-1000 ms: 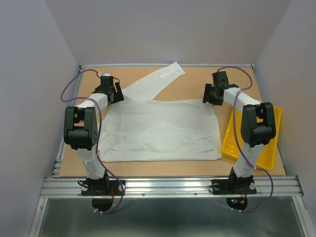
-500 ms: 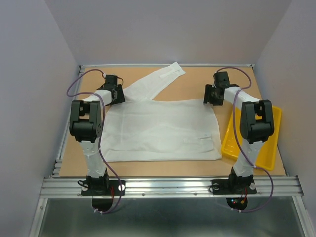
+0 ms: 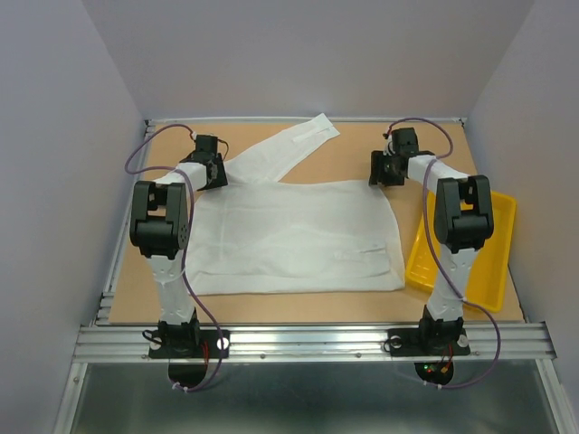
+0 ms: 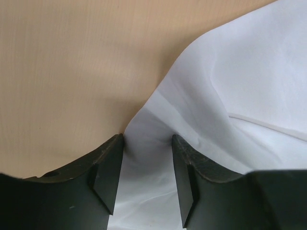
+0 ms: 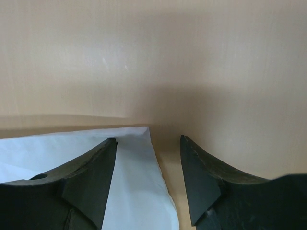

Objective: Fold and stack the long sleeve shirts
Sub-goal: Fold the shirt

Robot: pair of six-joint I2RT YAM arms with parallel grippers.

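- The left gripper (image 4: 147,139) is held with its jaws apart at the shirt corner farthest from the tray, and a raised fold of white cloth is straddled between them. No firm pinch can be made out.
- The right gripper (image 5: 148,139) is also held with its jaws apart, at the far shirt corner nearest the tray. Only the corner's tip is covered, and bare table (image 3: 353,158) is seen under the other finger.
- A one-sided lift is judged the main risk. If the corner is missed by the right gripper, the cloth could be dragged askew toward the tray.
- A single thin layer could slip from the smooth black fingers (image 4: 108,177), since so little fabric is caught.
- The shirt (image 3: 298,235) is spread flat just beside the yellow tray (image 3: 503,237), on the side toward the left arm. Its edge nearly touches the tray.
- The fabric is thin, soft and faintly creased, so sagging and bunching are to be expected.
- One sleeve (image 3: 285,149) is stretched diagonally toward the far edge of the table, and it could trail or twist the fold.
- The tray is hard, glossy plastic, and the table is matte and tan.
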